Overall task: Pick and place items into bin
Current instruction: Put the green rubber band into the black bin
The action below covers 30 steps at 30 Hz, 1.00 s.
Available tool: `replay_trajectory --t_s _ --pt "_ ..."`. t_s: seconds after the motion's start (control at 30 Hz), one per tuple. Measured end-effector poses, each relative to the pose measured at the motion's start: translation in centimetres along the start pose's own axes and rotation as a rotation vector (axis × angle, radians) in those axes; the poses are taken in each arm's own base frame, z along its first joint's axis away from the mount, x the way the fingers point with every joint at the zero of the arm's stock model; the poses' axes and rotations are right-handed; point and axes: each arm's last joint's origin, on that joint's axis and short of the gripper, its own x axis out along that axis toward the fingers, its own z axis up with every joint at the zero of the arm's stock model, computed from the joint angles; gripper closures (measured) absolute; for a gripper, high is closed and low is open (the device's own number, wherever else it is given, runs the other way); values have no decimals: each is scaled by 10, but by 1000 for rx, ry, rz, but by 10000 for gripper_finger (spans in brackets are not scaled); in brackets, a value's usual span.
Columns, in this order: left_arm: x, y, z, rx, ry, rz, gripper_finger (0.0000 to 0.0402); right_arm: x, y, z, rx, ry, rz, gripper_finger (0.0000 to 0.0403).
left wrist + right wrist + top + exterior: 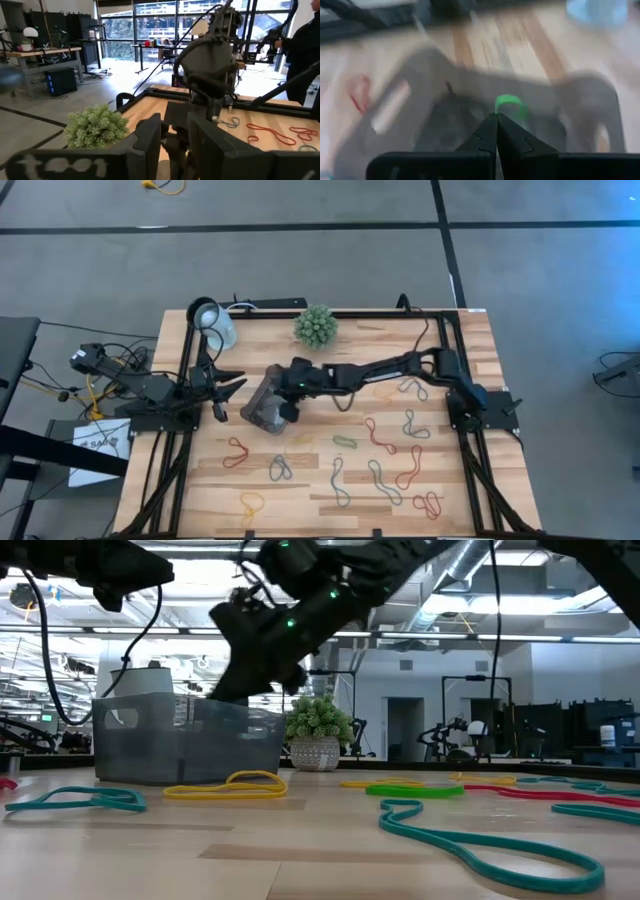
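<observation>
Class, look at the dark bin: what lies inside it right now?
Over the bin, the right wrist view shows one green loop still held by the right gripper, whose fingers are shut. The gripper covers the floor below it.

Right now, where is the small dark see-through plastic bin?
In the high view the dark translucent rectangular bin sits on the wooden table's left-centre, under the right hand, with the left hand just beside it.

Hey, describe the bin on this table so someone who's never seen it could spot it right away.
Start at the spiky green plant ball by the table's far edge, then look toward the near-left. Under the right gripper sits the bin, a small dark smoky translucent tray. Everything else nearby is a thin coloured loop.
</observation>
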Motion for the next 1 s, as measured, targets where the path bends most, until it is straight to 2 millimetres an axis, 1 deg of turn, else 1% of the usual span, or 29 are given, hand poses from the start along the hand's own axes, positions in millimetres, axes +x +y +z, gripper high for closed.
replay_trajectory --t_s 0.13,0.27,0.33,0.43,0.5,0.57,0.8,1.0 --pt "0 0 0 -1 -1 0 315 7 0 6 -11 159 -75 403" --pt "0 0 0 -5 -1 0 315 14 -2 13 -11 231 -88 403" --pt "0 0 0 -6 -1 0 315 23 -4 13 -8 245 -93 403" --pt "0 0 0 -6 -1 -1 315 36 -7 3 9 315 -106 403" --pt "0 0 0 -7 0 -1 315 44 -9 1 21 327 -105 403" --pt "0 0 0 -8 -1 -1 315 45 -12 0 25 355 -111 403" --pt "0 0 0 -7 0 -1 315 49 -15 -1 32 351 -109 399" --pt "0 0 0 -8 0 -1 315 46 -19 2 22 347 -123 361"
